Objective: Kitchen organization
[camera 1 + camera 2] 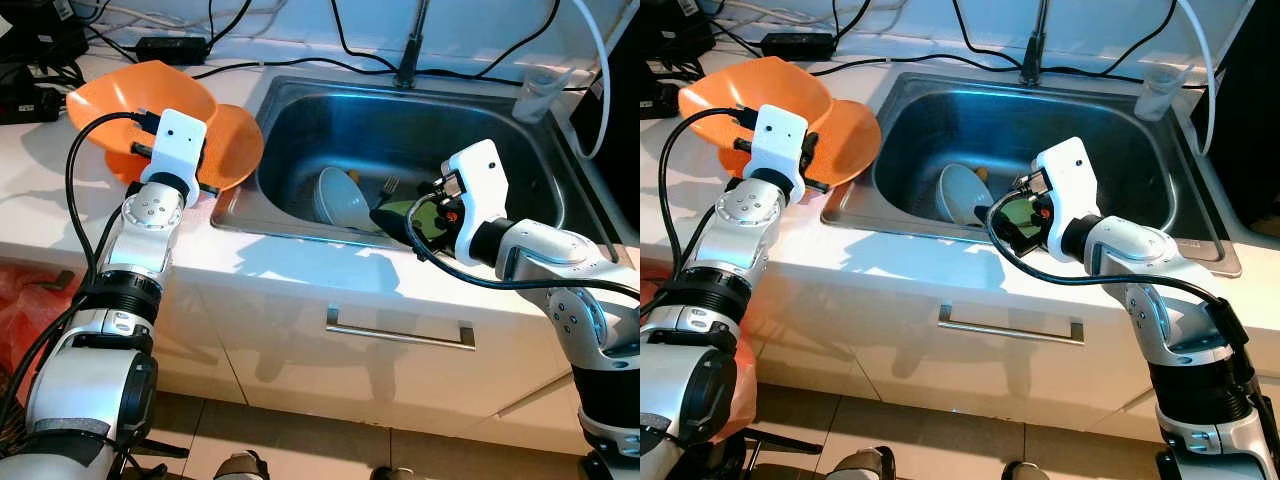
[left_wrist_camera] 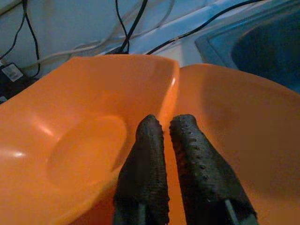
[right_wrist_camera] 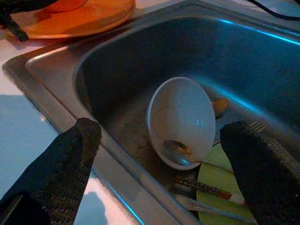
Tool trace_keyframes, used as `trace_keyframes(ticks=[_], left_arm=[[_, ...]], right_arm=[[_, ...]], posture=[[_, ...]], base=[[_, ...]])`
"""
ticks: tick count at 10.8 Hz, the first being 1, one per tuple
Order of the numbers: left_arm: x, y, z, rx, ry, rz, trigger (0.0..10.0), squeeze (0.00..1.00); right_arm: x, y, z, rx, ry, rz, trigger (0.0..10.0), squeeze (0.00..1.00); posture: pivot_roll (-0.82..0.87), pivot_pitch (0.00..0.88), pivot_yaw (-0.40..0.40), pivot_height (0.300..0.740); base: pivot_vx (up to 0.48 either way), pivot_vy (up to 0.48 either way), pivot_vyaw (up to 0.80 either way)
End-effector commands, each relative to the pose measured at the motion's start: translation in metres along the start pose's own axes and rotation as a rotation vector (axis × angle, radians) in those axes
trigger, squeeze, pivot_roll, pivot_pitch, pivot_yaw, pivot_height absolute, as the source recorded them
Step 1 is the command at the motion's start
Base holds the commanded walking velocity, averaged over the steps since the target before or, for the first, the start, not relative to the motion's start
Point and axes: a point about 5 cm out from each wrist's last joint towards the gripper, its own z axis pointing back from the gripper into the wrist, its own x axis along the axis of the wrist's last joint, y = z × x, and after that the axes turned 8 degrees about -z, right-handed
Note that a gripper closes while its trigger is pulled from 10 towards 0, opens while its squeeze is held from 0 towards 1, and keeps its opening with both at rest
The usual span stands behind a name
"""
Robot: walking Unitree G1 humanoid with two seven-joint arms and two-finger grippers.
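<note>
An orange bowl (image 1: 130,105) is tilted on the white counter to the left of the sink, its edge over an orange plate (image 1: 238,145). My left gripper (image 2: 168,136) is shut on the orange bowl (image 2: 79,140), whose rim runs between the two fingers. My right gripper (image 3: 161,129) hangs open over the sink's front edge (image 1: 300,235). Below it a white bowl (image 3: 183,117) lies on its side with a spoon (image 3: 176,147) in it. A green plate (image 3: 220,183) lies next to that bowl.
The steel sink (image 1: 400,110) also holds a fork (image 1: 390,185) and chopsticks (image 3: 206,187). A faucet (image 1: 410,50) stands behind it, a clear cup (image 1: 540,95) at its back right corner. Black cables (image 1: 170,45) cross the counter's rear. A drawer handle (image 1: 400,335) sits below.
</note>
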Motion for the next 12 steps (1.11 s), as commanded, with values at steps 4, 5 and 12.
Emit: trace_keyframes(ticks=[4, 5, 12], left_arm=[[0.006, -0.001, -0.001, -0.004, -0.021, 0.012, 0.0, 0.0], [0.007, 0.0, -0.001, 0.002, -0.025, 0.013, 0.0, 0.0], [0.05, -0.006, 0.003, 0.005, -0.197, 0.008, 0.0, 0.0]], right_arm=[[0.001, -0.003, 0.005, -0.019, -0.008, 0.008, 10.0, 0.0], [0.001, -0.003, 0.004, -0.021, -0.009, 0.008, 10.0, 0.0], [0.001, -0.004, 0.003, -0.023, -0.01, 0.01, 10.0, 0.0]], posture=[[-0.05, 0.103, 0.012, 0.74], [-0.05, 0.102, 0.012, 0.74], [-0.04, 0.095, 0.011, 0.74]], base=[[0.0, 0.0, 0.0], [0.0, 0.0, 0.0], [0.0, 0.0, 0.0]])
